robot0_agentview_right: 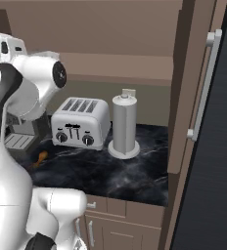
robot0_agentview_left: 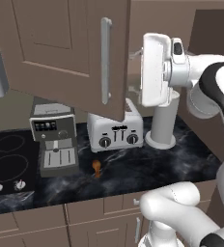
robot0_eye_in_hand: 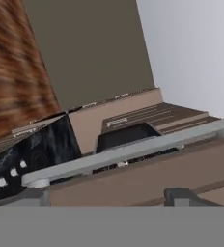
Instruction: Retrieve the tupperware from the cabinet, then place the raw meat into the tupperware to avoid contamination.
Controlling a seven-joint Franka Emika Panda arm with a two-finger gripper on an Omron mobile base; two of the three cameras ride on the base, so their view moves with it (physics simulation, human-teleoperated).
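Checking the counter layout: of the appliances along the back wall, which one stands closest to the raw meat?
The coffee machine: the raw meat lies just off its front right corner, while the toaster sits farther back.

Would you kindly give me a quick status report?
Gripper open at the cabinet door's outer edge. Raw meat on the counter before the toaster. Cabinet door ajar.

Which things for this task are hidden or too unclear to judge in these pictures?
- Tupperware: not made out; in the left base view the open cabinet door and the robot's hand cover the cabinet's inside.
- Raw meat: too small for detail; in the right base view it lies just beside the arm.
- Claw: fingertips cut off by the hand view's bottom edge.
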